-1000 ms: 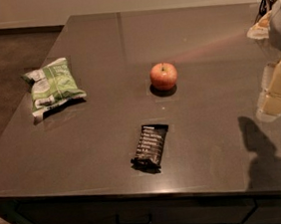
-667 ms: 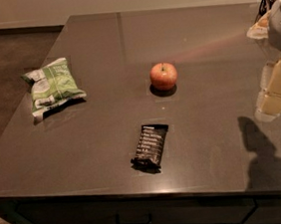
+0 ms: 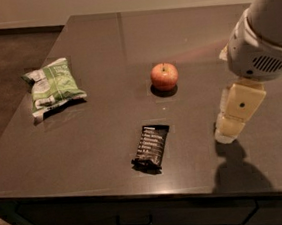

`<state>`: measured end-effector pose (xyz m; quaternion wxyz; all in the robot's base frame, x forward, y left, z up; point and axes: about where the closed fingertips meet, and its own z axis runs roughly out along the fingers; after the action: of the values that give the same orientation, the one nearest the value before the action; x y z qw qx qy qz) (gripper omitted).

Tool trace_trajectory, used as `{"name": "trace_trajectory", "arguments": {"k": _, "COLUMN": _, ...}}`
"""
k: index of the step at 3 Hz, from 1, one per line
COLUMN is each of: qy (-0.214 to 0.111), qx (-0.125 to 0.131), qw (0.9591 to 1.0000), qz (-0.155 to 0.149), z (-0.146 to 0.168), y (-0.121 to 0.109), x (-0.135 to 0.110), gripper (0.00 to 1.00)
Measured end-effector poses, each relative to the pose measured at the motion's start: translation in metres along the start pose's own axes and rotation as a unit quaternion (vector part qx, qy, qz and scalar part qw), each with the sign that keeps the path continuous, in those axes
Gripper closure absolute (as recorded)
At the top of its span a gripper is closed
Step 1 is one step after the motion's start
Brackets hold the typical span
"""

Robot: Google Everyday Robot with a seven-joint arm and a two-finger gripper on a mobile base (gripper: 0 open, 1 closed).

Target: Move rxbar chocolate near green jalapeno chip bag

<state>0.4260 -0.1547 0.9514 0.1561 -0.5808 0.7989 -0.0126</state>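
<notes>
The rxbar chocolate [image 3: 151,146] is a flat black wrapper bar with white text, lying near the front middle of the dark table [image 3: 98,43]. The green jalapeno chip bag [image 3: 53,87] lies at the table's left side, well apart from the bar. My gripper [image 3: 229,131] hangs pointing down over the table's right part, to the right of the bar and not touching it. It holds nothing that I can see. Its shadow falls on the table just in front of it.
A red apple [image 3: 164,76] stands upright in the middle of the table, behind the bar. The table's front edge runs just in front of the bar, with drawer fronts below. The brown floor shows at the left.
My arm and gripper have moved left and a little toward the table's front, closer to the bar. The bar, the apple and the chip bag have not moved.
</notes>
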Motion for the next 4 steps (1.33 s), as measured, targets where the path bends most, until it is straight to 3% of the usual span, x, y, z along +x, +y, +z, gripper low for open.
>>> {"name": "trace_trajectory", "arguments": {"k": 1, "qy": 0.010, "qx": -0.012, "qw": 0.9995, "qz": 0.026, "z": 0.022, "y": 0.017, "x": -0.028, "gripper": 0.00}}
{"name": "trace_trajectory", "arguments": {"k": 2, "qy": 0.031, "qx": -0.023, "qw": 0.9962, "qz": 0.077, "z": 0.048, "y": 0.031, "x": -0.057, "gripper": 0.00}}
{"name": "trace_trajectory", "arguments": {"k": 4, "qy": 0.070, "qx": -0.059, "qw": 0.9856, "qz": 0.143, "z": 0.095, "y": 0.058, "x": -0.083, "gripper": 0.00}}
